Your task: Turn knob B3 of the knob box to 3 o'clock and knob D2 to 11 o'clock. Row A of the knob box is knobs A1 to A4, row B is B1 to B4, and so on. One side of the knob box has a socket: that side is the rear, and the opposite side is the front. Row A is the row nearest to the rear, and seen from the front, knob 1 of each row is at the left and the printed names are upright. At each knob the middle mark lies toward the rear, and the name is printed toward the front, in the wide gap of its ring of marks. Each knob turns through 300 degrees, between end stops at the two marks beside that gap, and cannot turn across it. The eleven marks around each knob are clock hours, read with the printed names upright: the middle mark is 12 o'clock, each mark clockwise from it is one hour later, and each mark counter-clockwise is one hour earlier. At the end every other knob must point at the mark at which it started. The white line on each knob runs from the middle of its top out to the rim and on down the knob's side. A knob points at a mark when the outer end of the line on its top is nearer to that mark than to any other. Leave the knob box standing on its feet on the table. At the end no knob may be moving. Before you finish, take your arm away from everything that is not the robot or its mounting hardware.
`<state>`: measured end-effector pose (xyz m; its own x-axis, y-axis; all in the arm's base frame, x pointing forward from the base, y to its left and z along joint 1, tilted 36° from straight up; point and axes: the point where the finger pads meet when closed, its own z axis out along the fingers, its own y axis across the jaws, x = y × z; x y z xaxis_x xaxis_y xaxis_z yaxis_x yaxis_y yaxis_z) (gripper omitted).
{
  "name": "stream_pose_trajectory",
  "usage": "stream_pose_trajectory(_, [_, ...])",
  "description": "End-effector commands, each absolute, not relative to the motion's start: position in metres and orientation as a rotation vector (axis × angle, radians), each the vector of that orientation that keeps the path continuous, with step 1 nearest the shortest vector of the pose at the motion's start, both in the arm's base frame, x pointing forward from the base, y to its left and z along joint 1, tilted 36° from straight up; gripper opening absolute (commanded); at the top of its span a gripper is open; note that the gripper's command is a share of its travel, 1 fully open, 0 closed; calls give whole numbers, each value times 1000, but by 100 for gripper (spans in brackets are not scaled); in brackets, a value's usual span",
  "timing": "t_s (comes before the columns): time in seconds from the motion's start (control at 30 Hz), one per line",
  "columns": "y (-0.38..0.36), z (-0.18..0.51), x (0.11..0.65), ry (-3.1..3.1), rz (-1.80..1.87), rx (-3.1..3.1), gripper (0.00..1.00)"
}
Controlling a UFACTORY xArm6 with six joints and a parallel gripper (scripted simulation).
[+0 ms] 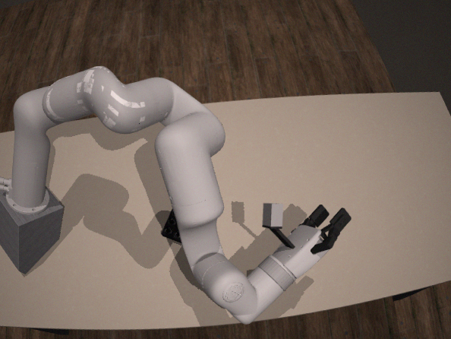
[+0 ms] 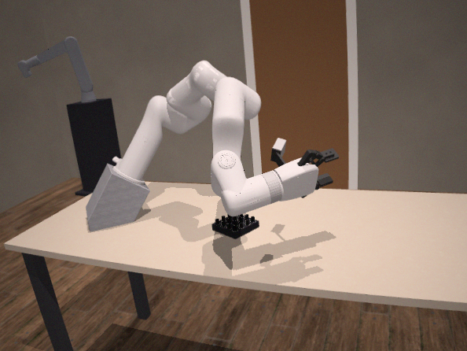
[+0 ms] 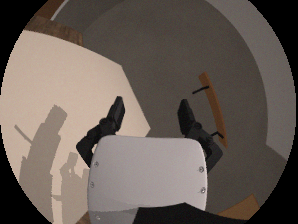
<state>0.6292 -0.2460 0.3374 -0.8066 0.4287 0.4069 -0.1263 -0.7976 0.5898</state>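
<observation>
The black knob box point(image 2: 237, 227) point(image 1: 171, 229) stands on the beige table point(image 2: 373, 236) point(image 1: 342, 152), with rows of small black knobs on top. In the top view the arm's forearm hides most of the box. The knob lines and names are too small to read. My gripper point(image 1: 331, 227) point(image 2: 324, 168) point(image 3: 151, 104) is open and empty. It is held well above the table, pointing out sideways, off to the right of the box and away from it. The wrist view shows only the fingers, the table edge and the room walls, not the box.
The arm's grey base block point(image 2: 114, 197) point(image 1: 26, 232) stands at the table's left end. A second arm on a dark pedestal point(image 2: 92, 138) stands on the floor behind the table.
</observation>
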Motion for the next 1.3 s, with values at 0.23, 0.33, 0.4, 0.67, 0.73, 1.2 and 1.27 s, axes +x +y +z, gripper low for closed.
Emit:
stream_pose_trajectory(0.23, [-247,339,629,801,2604,772,100])
stream_pose_trajectory(0.33, [-247,339,629,801,2604,772,100])
stream_pose_trajectory(0.4, [-247,339,629,801,2604,772,100])
stream_pose_trajectory(0.67, [-248,341,628,801,2603,772,100])
stream_pose_trajectory(0.73, [-247,341,628,798,2603,782,100])
stream_pose_trajectory(1.2, [-230,319,606,696,2608,1091,100])
stream_pose_trajectory(1.27, [-227,315,602,676,2605,1144,100])
